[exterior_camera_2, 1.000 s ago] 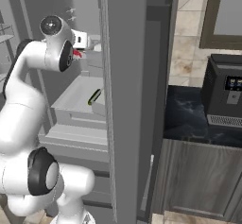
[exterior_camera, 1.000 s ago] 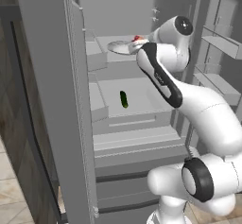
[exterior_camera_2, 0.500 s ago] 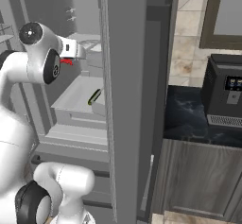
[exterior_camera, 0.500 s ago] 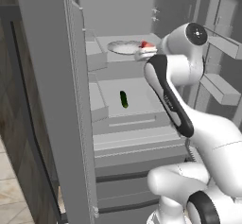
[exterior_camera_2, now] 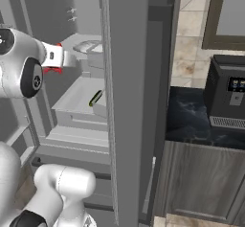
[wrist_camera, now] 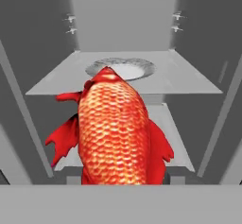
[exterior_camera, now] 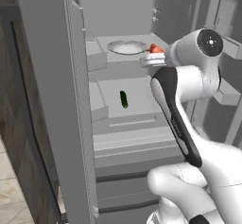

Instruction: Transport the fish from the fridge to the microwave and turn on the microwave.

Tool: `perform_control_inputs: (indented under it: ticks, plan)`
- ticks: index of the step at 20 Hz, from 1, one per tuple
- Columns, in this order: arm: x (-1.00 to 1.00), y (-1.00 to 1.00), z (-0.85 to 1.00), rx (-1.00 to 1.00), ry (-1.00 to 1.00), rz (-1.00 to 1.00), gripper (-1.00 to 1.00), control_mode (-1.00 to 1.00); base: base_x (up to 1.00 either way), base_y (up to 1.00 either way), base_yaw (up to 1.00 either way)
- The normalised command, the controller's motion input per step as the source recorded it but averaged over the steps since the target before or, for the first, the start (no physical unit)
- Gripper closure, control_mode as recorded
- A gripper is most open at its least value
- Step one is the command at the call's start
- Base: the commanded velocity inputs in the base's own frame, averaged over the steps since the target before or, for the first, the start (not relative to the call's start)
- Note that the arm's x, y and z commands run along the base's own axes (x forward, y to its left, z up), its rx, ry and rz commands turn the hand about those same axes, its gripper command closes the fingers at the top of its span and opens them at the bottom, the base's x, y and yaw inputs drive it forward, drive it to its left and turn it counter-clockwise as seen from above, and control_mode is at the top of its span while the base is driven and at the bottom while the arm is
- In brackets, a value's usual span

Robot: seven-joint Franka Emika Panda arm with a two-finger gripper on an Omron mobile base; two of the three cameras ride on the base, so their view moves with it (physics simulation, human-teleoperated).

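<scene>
The white arm is seen rising from the lower right of the left base view, bent at a dark elbow joint, with the wrist turned toward the upper centre. The end effector (exterior_camera: 152,56) is held level at upper centre, its jaws closed around the fish (wrist_camera: 116,133).

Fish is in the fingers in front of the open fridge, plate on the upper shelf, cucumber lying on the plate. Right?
Not quite. The cucumber lies on the shelf below, not on the plate; the left base view shows it. The rest holds: the fish is in the fingers in front of the open fridge, with the plate on the upper shelf.
</scene>
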Motion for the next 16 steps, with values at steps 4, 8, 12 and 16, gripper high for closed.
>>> perform_control_inputs:
  ticks: [4, 8, 12, 16]
  plan:
    - [-0.63, -0.10, 0.17, 0.00, 0.00, 0.00, 1.00, -1.00, 0.00, 0.00, 0.00]
    - [-0.68, -0.10, 0.07, 0.00, 0.00, 0.00, 1.00, -1.00, 0.00, 0.00, 0.00]
    - [-0.69, -0.03, 0.00, 0.00, 0.00, 0.00, 1.00, -1.00, 0.00, 0.00, 0.00]
    - [-0.63, -0.02, 0.04, 0.00, 0.00, 0.00, 1.00, -1.00, 0.00, 0.00, 0.00]
